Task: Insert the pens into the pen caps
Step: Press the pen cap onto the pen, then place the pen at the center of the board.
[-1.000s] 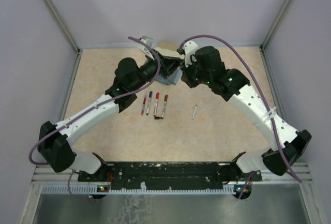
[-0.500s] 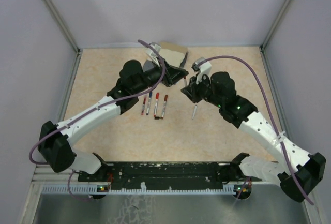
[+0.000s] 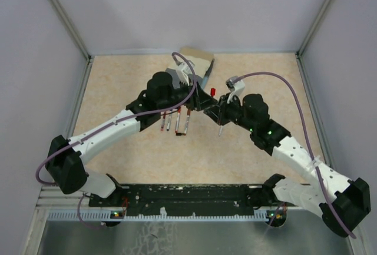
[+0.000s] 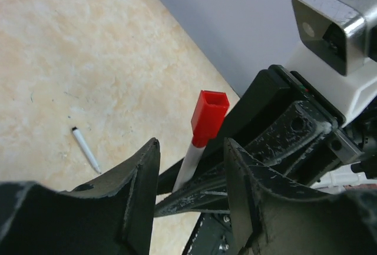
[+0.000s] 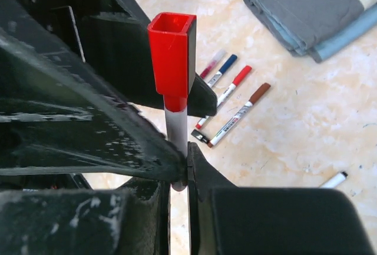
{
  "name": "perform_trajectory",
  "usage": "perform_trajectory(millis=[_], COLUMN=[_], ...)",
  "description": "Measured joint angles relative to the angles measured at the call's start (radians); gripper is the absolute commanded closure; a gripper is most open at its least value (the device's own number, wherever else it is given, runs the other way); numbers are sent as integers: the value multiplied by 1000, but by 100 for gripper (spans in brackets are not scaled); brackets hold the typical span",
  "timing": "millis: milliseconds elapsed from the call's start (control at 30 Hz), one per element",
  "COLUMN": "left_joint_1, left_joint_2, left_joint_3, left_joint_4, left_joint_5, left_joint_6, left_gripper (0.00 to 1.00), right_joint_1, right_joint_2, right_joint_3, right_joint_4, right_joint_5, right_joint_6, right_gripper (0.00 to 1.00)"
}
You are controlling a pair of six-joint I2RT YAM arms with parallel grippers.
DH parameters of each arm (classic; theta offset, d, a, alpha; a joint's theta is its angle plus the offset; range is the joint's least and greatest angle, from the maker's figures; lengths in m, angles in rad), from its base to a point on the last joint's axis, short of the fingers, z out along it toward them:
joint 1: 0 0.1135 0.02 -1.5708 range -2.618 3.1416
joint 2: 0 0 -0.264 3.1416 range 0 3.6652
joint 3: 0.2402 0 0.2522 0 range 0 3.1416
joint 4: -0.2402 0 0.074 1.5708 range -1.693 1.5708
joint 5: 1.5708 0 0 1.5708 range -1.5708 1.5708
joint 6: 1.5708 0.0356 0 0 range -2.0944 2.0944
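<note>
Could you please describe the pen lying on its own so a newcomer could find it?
Find the folded grey cloth at the far side; in front of it lies a row of four colour-capped pens. Right of that row, apart, lies the lone pen: plain white, dark-tipped, no coloured cap.

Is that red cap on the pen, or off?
On. The red cap covers the top of the pen, whose white barrel the right gripper clamps.
</note>
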Motion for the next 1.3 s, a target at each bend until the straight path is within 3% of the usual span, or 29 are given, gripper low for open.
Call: perform_trajectory(millis=[167, 333, 600, 933, 1300], left_joint_1=[10, 53, 201, 283, 311], left_joint_2=[-2, -22, -122, -212, -273], left_joint_3=[-2, -10, -38, -139, -186], left_joint_4=[-49, -73, -132, -243, -305], left_joint_5=[16, 25, 11, -56, -99], left_joint_6=[1, 10, 71, 144, 174], left_gripper=[36, 33, 32, 32, 32], right_joint_1=[0, -2, -3, 0, 93], right_joint_2=[-18, -2, 182, 523, 872], right_joint_3=[-63, -85, -71, 143, 417], right_joint_4=[21, -5, -82, -194, -365], right_joint_5=[41, 112, 177, 189, 339], right_joint_6=[72, 154, 280, 327, 336], right_gripper=[100, 100, 100, 100, 97])
